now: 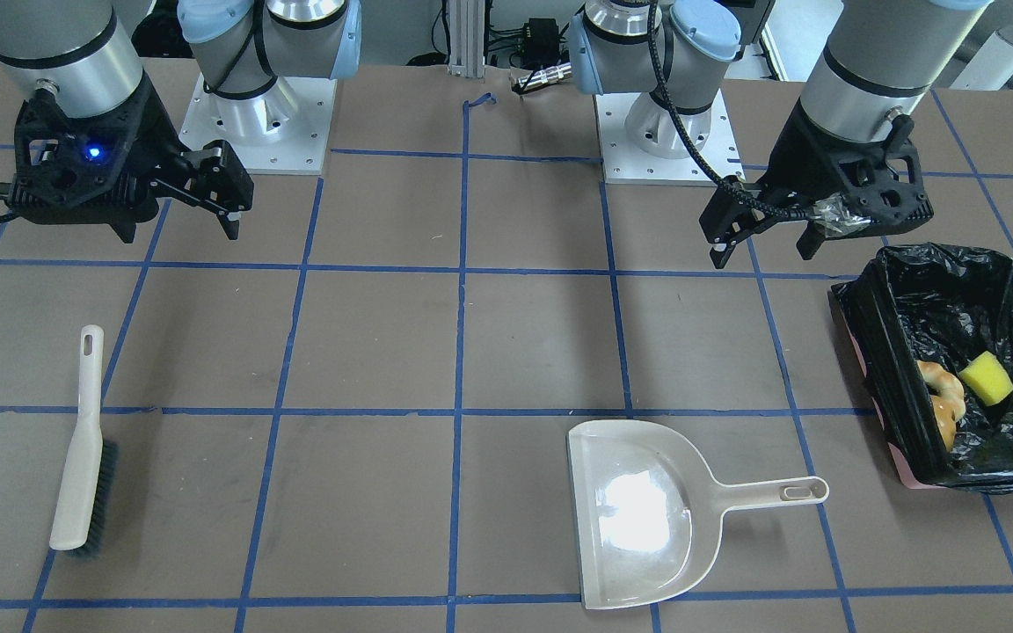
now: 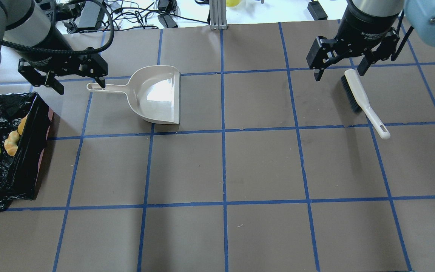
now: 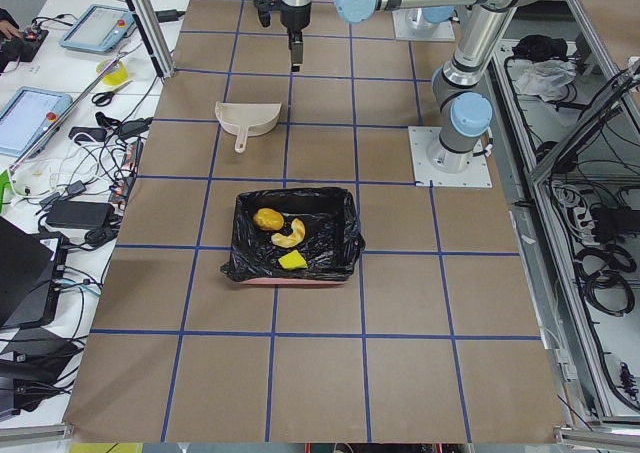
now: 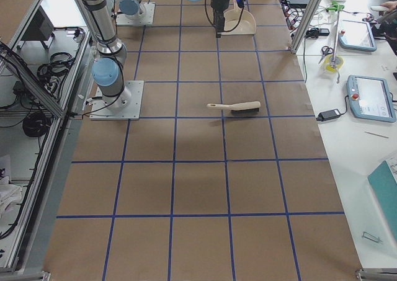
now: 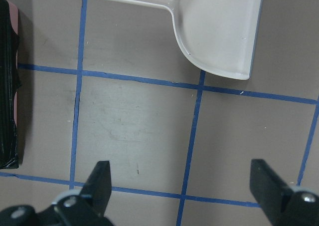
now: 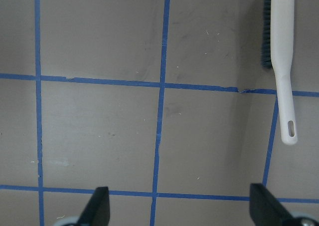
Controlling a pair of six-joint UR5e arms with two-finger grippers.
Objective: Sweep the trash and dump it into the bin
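Trash is in the bin (image 2: pixel 32 151): yellow wedge (image 1: pixel 987 378), pale crescent (image 1: pixel 942 380) and golden-brown lump (image 1: pixel 943 422) all lie on the black liner. The bin sits at the table's (image 2: pixel 263 166) left end.

Left gripper (image 2: pixel 81 87): jaws wide apart, nothing between them, raised off the table. Its wrist cam shows both fingers (image 5: pixel 99 183) spread over bare brown cover.

Right gripper (image 2: pixel 339 74): same, wide apart and empty. A blue LED (image 1: pixel 94 152) is lit on its wrist housing.

Nearby: the dustpan (image 2: pixel 157 94) lies flat between the left gripper and mid-table, handle toward the bin. The brush (image 2: pixel 361 100) lies on its side by the right gripper, bristles facing the dustpan.

View differences:
- Overhead makes a left finger look like it touches the dustpan handle tip, and the right gripper look like it sits on the brush head. The front view shows both grippers up in the air, set back toward the robot bases, apart from either tool.
- In the front view the near bin wall cuts off part of the lump. The left-end view looks into the bin and shows all three pieces separately.
- The side views also show the operators' bench with tablets and cables.

Writing: white print on the right gripper's collar, overhead view, "Adaptive" readable, the rest too small.
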